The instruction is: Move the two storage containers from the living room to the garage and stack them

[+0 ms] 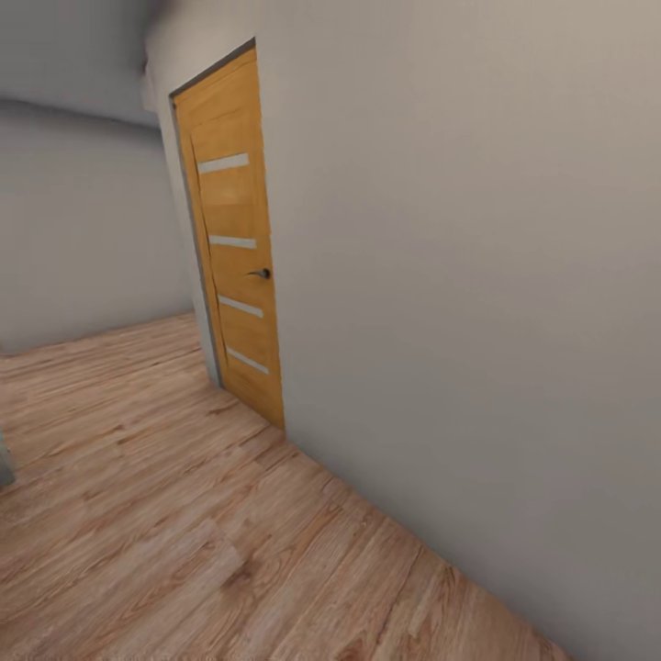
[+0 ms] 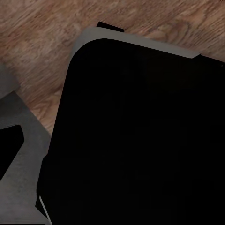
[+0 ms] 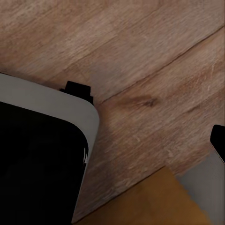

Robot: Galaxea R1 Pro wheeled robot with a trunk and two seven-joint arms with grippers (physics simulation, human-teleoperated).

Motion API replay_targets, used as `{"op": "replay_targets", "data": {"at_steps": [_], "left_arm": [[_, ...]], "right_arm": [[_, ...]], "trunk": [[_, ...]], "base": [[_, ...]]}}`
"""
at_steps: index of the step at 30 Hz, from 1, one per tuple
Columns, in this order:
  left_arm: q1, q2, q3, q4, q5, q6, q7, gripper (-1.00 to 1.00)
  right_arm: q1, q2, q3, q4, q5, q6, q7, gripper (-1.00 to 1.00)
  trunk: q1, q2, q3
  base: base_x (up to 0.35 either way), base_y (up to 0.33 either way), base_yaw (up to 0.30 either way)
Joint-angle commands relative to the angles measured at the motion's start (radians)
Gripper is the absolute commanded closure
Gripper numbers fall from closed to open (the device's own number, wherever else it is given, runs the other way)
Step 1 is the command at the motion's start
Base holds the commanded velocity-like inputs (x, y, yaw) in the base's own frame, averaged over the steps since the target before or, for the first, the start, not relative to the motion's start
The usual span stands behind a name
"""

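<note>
A honey-brown door (image 1: 234, 239) with pale slats stands shut at eleven o'clock in a plain grey wall (image 1: 459, 275), above light wood-plank flooring (image 1: 184, 532). Both wrist cameras look down past the robot's dark, grey-edged base (image 2: 140, 140) onto those planks.

The wooden door's (image 1: 234, 248) top corner is in view.

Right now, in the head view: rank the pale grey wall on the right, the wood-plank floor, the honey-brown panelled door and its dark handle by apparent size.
1. Pale grey wall; it is nearest the camera, which inflates it.
2. Wood-plank floor.
3. Honey-brown panelled door.
4. Dark door handle, tiny.
</note>
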Motion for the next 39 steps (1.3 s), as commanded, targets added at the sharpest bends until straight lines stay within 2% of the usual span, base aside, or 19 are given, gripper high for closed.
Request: {"op": "replay_targets", "data": {"at_steps": [1, 10, 14, 26, 39], "left_arm": [[0.000, 0.000, 0.002, 0.000, 0.003, -0.002, 0.000, -1.00], [0.000, 0.000, 0.002, 0.000, 0.003, -0.002, 0.000, -1.00], [0.000, 0.000, 0.002, 0.000, 0.004, -0.001, 0.000, -1.00], [0.000, -0.001, 0.000, 0.000, 0.006, 0.000, 0.001, -1.00], [0.000, 0.000, 0.001, 0.000, 0.006, -0.001, 0.001, -1.00]], "right_arm": [[-0.001, 0.000, 0.003, 0.003, 0.004, -0.005, -0.003, -1.00], [-0.001, 0.000, 0.003, 0.003, 0.004, -0.004, -0.003, -1.00], [-0.001, 0.000, 0.003, 0.004, 0.004, -0.002, -0.003, -1.00], [-0.001, 0.002, 0.003, 0.004, 0.004, 0.004, -0.003, -1.00], [-0.001, 0.000, 0.003, 0.004, 0.004, 0.002, -0.003, -1.00]], "trunk": [[0.000, -0.001, -0.001], [0.000, -0.001, -0.001], [0.000, -0.001, -0.001], [0.000, -0.001, -0.001], [0.000, -0.001, -0.001]], "base": [[0.000, 0.000, 0.272], [0.000, 0.000, 0.270], [0.105, 0.000, 0.093], [0.296, 0.000, 0.029], [0.321, 0.000, 0.256]]}}
